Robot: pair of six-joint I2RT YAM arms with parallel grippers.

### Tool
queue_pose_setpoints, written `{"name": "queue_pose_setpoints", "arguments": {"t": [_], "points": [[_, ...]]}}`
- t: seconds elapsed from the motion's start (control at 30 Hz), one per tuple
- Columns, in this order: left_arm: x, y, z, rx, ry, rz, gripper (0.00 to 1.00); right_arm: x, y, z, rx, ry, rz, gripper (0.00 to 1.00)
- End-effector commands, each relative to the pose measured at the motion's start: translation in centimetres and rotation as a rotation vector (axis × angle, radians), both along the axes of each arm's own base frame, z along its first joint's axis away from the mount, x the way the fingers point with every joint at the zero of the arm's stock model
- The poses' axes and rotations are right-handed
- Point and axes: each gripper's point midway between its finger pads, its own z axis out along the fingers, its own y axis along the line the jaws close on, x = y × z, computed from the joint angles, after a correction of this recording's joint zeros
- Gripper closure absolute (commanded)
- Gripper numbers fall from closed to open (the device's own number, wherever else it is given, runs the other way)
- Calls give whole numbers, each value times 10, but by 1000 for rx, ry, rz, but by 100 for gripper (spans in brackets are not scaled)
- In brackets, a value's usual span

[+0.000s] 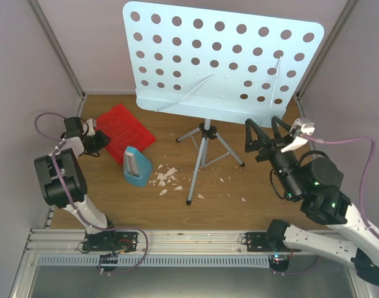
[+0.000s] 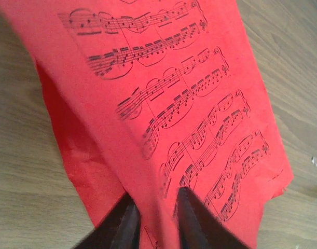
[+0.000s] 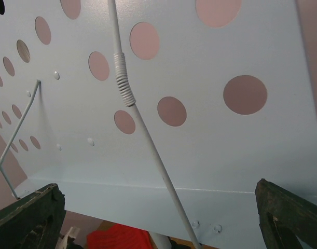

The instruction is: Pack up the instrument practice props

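The pale-blue music stand (image 1: 220, 62) stands at the back middle on tripod legs (image 1: 205, 152). The red sheet-music pages (image 1: 124, 127) lie on the table at the left. My left gripper (image 1: 104, 138) is at their left edge. In the left wrist view it (image 2: 158, 220) is partly open around a raised fold of the red pages (image 2: 168, 104). The small blue box (image 1: 137, 166) stands just right of the pages. My right gripper (image 1: 267, 133) is open and empty below the plate's lower right edge, facing the plate (image 3: 200, 145) and its wire arm (image 3: 148, 140). I cannot make out the clear triangular piece.
Small white scraps (image 1: 166, 179) lie scattered on the wood between the blue box and the tripod, with a few more at the right (image 1: 243, 199). Grey walls close in the table at left, right and back. A metal rail (image 1: 195, 239) runs along the near edge.
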Motion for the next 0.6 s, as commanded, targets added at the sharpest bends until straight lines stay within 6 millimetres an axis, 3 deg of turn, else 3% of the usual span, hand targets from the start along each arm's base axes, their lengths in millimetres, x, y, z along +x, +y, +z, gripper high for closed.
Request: {"name": "queue_pose_setpoints", "arguments": {"t": [0.0,0.1,0.17,0.3,0.4,0.5,0.57], "points": [[7,14,17,78,-39,10,65,-2,-8,-6,59,24,-10,0],[6,19,21,112,-32,16,31,-6,-13,-6,81,34,0,0],[5,24,29,152,-43,31,19,-9,-15,-7,80,35,9,0],[1,34,77,283,-178,97,13,-12,-11,-19,30,40,42,0],[-2,28,120,342,-303,116,7,-13,-1,-38,-17,66,82,0],[-5,10,158,357,-401,104,6,-14,10,-57,-49,102,129,0],[-9,-16,181,356,-476,57,5,-15,17,-71,-77,117,158,0]]}}
